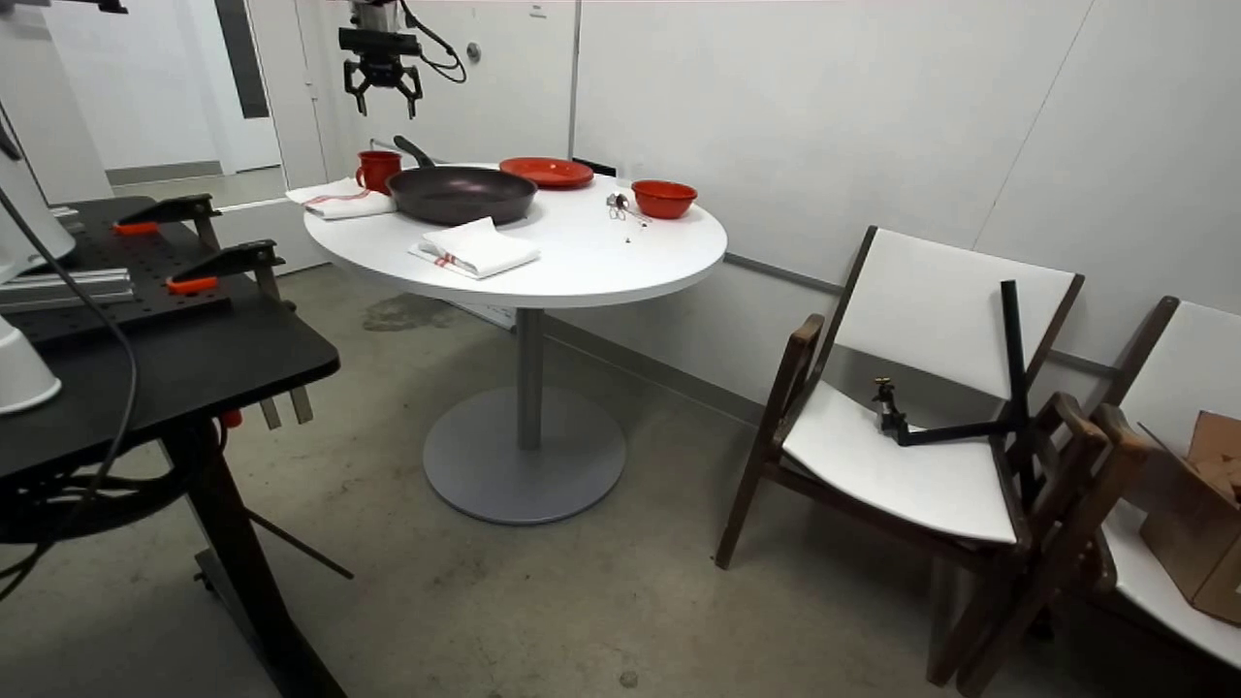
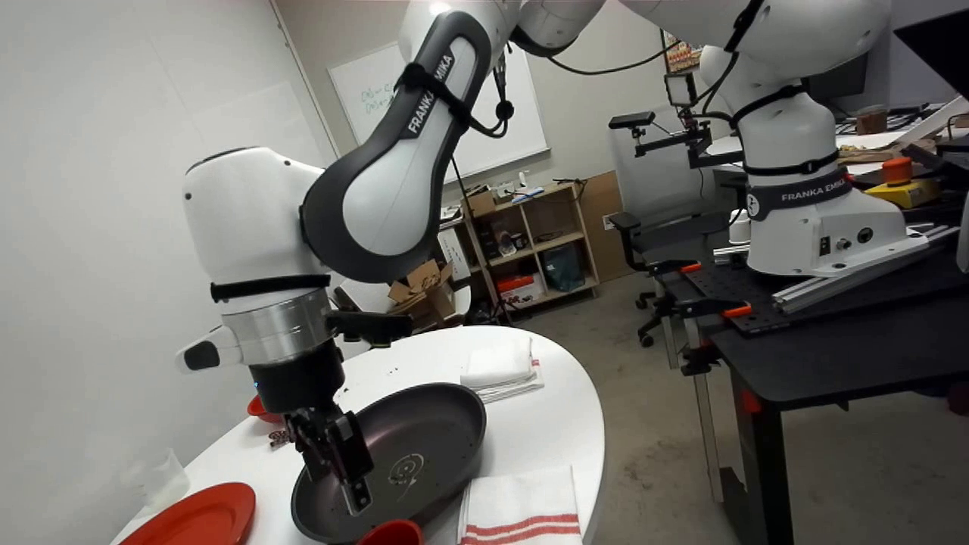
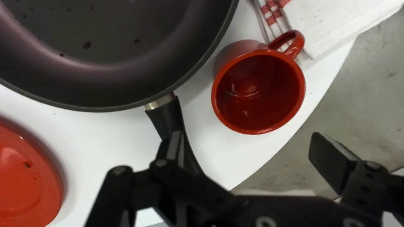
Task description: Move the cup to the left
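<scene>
Red cup (image 3: 258, 94) upright on the round white bench (image 1: 620, 262), mouth up, close to the bench edge. In the wrist view its loop (image 3: 300, 42) overlaps a folded cloth (image 3: 337, 23), white with red stripes; whether they touch, cannot tell. In an exterior view the cup is cut by the bottom of the frame, only its upper part showing.

Both fingers (image 3: 331, 162) spread wide, in the air above the bench, apart from the cup. In the wrist view one of them hides part of the pan handle (image 3: 169, 121).

Black pan (image 3: 120, 78) just beside the cup, dark flecks inside. Second cloth (image 1: 485, 250), also folded, by the pan near the bench edge.

Further out: red plate (image 1: 545, 171) near the pan. Red bowl (image 1: 664, 199) well apart from the cup; next to it a small thing (image 1: 618, 201), too small to name.

White arm (image 2: 265, 219) arches over the bench. Off the bench, a chair (image 1: 902, 475) with a black bracket (image 1: 955, 433) on it; a box (image 1: 1193, 528) on the neighbouring seat.
</scene>
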Motion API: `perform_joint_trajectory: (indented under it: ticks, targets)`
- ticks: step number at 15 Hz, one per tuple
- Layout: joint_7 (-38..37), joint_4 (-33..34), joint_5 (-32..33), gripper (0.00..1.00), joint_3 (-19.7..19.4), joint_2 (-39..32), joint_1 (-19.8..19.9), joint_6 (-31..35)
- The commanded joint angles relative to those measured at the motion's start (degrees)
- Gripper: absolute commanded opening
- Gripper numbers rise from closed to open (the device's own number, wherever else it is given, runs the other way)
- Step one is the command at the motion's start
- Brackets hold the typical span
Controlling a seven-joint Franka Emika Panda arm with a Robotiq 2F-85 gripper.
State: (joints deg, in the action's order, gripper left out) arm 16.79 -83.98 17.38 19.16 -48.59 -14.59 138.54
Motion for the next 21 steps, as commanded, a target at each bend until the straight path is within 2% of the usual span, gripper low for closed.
perform_joint_trajectory:
  ticks: [1, 5, 9, 10, 13, 21]
  targets:
    - [-6.86, -13.77, -6.16, 1.00, -0.28, 9.38, -0.47, 7.15]
    - [-11.92, -25.05, -11.11, 1.00, -0.16, 16.84, -1.57, 14.02]
    - [-11.05, -37.16, -15.58, 1.00, 0.81, 23.06, 1.24, 21.94]
    - [-10.40, -28.85, -13.97, 1.00, -0.42, 17.84, -1.19, 17.70]
    - [-10.44, -34.71, -14.77, 1.00, -0.29, 21.06, 0.23, 20.46]
    - [-10.46, -35.58, -14.89, 1.00, -0.23, 21.88, 0.32, 20.57]
